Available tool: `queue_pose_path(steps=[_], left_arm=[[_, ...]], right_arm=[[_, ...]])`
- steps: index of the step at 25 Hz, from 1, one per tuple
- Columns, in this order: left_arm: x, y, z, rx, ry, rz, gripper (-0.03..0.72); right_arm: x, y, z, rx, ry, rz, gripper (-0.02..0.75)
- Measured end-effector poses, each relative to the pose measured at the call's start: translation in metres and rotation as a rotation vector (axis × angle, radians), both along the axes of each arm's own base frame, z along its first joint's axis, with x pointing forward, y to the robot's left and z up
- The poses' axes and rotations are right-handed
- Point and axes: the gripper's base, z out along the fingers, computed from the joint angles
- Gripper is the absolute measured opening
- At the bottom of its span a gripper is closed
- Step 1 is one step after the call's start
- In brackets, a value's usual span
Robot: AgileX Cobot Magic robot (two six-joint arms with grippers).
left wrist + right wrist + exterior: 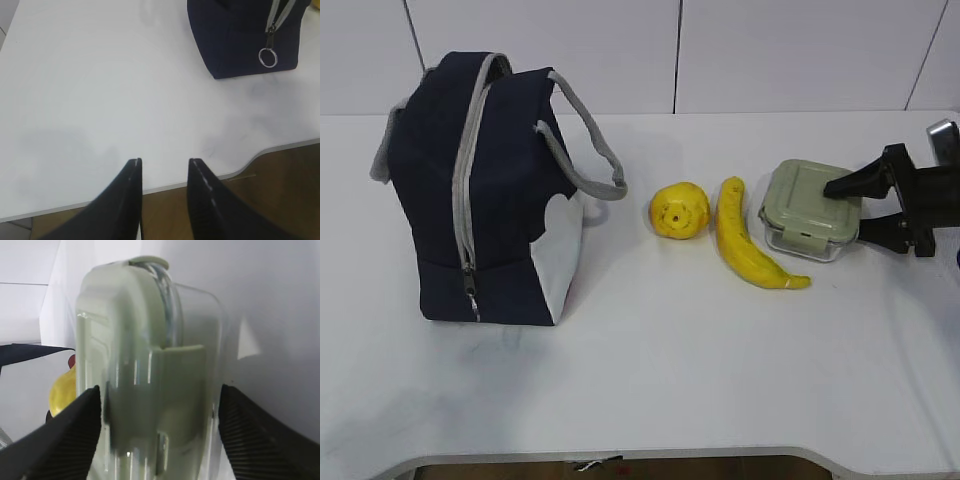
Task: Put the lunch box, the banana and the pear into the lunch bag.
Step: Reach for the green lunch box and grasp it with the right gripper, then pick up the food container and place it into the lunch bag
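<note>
Right gripper (848,208): reaching in from the right edge of the exterior view, its jaws standing wide and straddling the lunch box, one finger lying over the lid and the other beside the near wall; whether the pads are touching it cannot be told
Right gripper up close (159,405): the ribbed fingers (70,435) sitting to either side of the box with slim gaps showing
Lunch box (810,210): resting on the desk at the right, its sage-green lid clipped on, just right of the banana
Banana (750,245): lying on the desk between the pear and the lunch box, one end pointing away from the camera and the other curving toward the near right
Pear (680,211): sitting just left of the banana, dimple facing the camera
Lunch bag (485,190): standing upright at the left, well apart from the fruit, grey handles (590,145) drooping to the right
Left gripper (164,175): hanging over bare desk (100,90) near the front edge, jaws parted and holding nothing
Zipper ring (268,57): dangling against the bag's navy side
</note>
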Motion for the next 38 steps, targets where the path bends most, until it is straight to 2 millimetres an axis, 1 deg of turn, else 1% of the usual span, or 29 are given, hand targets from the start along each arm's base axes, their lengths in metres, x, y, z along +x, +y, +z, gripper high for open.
queue_pose_path(steps=[4,10,13,25,33,38], left_arm=[[0.0000,0.0000,0.0000,0.000,0.000,0.000,0.237],[0.0000,0.0000,0.0000,0.000,0.000,0.000,0.238],[0.0000,0.0000,0.0000,0.000,0.000,0.000,0.238],[-0.0001,-0.0017,0.0001,-0.017,0.001,-0.012,0.237],[-0.0001,-0.0019,0.0001,-0.019,0.001,-0.013,0.237],[-0.0003,-0.0036,0.0002,-0.037,0.002,-0.025,0.237]], right_arm=[[0.0005,0.0000,-0.0005,-0.008,-0.001,-0.004,0.575],[0.0011,-0.0001,0.0001,0.000,-0.003,-0.012,0.474],[0.0011,0.0003,0.0007,0.005,-0.008,-0.009,0.441],[0.0014,0.0004,0.0014,-0.019,-0.044,0.015,0.431],[0.0011,0.0009,0.0018,-0.022,-0.056,0.028,0.398],[-0.0018,0.0043,0.0037,-0.016,-0.081,0.103,0.398]])
